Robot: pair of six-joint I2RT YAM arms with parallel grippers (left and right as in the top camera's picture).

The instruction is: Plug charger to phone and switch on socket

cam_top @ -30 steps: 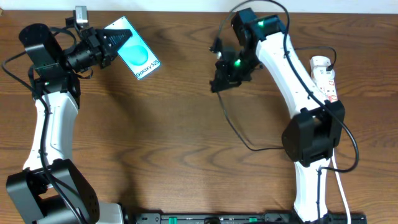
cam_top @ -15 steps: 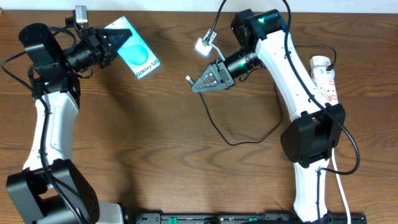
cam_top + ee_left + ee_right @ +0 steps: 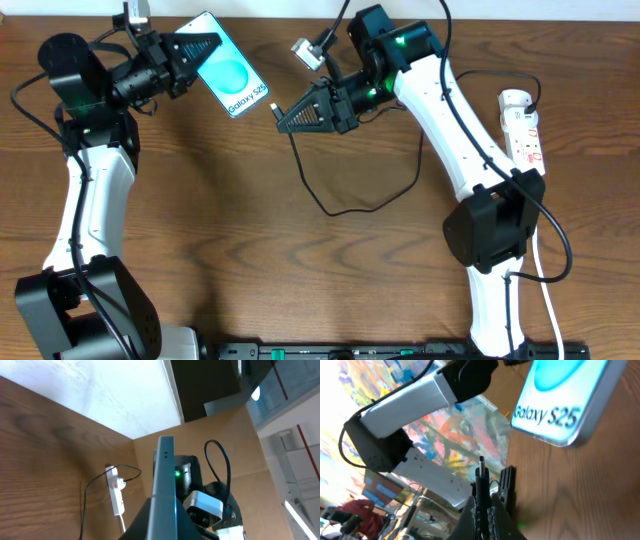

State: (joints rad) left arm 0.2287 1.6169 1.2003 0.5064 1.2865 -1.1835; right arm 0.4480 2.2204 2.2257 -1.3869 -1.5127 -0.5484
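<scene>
L claw (image 3: 200, 52) clamped on phone (image 3: 232, 80), held up far left. R claw (image 3: 283, 124) shut on charger (image 3: 340, 211) plug (image 3: 482, 466), just right of phone's "Galaxy S25" end; plug points left toward it, roughly along phone's long axis. Socket (image 3: 524, 125) far right, nearer R arm.

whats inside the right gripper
The charger plug, clamped in the shut right gripper, its tip poking out toward the phone. How much of the plug sits between the fingers is covered.

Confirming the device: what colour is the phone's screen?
The phone screen is pale blue-white with a darker teal oval; best overhead.
</scene>
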